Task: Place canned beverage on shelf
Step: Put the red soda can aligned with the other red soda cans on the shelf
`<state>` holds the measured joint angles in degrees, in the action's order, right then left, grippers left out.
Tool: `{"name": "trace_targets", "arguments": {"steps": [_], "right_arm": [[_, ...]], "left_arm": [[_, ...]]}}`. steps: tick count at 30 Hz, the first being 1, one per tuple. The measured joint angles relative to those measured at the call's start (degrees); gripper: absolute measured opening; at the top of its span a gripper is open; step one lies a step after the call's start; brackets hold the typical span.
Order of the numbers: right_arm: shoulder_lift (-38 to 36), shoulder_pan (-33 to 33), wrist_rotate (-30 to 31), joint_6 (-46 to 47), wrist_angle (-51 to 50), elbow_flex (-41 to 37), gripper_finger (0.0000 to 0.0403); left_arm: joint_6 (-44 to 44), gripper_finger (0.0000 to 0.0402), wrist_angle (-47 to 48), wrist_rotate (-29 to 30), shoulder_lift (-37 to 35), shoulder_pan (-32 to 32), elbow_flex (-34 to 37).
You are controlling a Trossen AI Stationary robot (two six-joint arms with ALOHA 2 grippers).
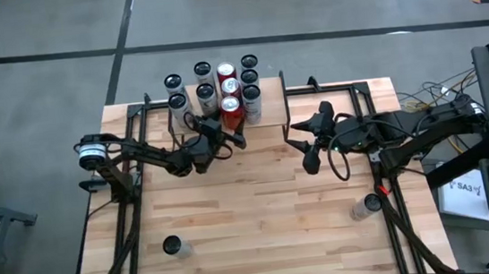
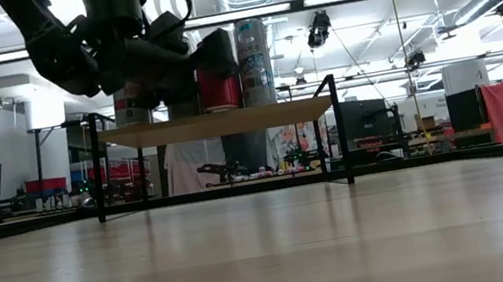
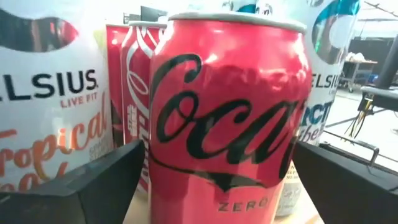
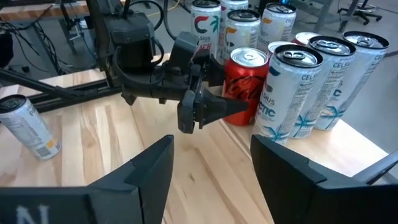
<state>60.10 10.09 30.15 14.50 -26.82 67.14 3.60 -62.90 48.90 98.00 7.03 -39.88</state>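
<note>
A red Coca-Cola Zero can (image 1: 231,112) stands upright at the front edge of the shelf (image 2: 218,123), a light wooden board on thin black legs.

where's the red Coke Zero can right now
The red Coke Zero can stands on the shelf at its front edge, between the open fingers of the left gripper, with tall white cans beside and behind it.

red can (image 3: 227,118), black script | neighbour cans (image 4: 292,93) white, apparently teal-marked
</note>
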Motion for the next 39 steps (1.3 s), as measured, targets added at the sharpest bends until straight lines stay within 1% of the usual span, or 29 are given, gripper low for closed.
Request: {"name": "trace_targets", "arguments": {"steps": [15, 20, 25, 27, 32, 36, 39], "right_arm": [[-0.02, 0.0, 0.0, 0.07, 1.36, -0.25, 0.0203], [-0.02, 0.0, -0.02, 0.07, 1.36, -0.25, 0.0203], [-0.02, 0.0, -0.04, 0.07, 1.35, -0.25, 0.0203], [-0.02, 0.0, -0.04, 0.07, 1.36, -0.25, 0.0203], [-0.02, 0.0, -0.04, 0.07, 1.36, -0.25, 0.0203], [-0.02, 0.0, -0.04, 0.07, 1.36, -0.25, 0.0203], [-0.02, 0.0, -0.06, 0.07, 1.36, -0.25, 0.0203]], "left_arm": [[-1.8, 0.0383, 1.63, -1.33, -1.17, -1.36, -2.68], [-3.76, 0.0383, 2.1, 1.23, -1.62, -1.48, -3.5], [-4.95, 0.0383, 2.32, 1.53, -2.66, -2.32, -3.78], [-5.62, 0.0383, 2.33, 1.67, -3.31, -2.82, -3.78], [-9.68, 0.0384, 2.32, 4.82, -6.19, -4.59, -3.78], [-12.56, 0.0384, 2.76, 5.14, -9.4, -6.78, -3.78], [-14.7, 0.038, 8.27, 5.13, -12.67, -9.77, -3.78]]}}
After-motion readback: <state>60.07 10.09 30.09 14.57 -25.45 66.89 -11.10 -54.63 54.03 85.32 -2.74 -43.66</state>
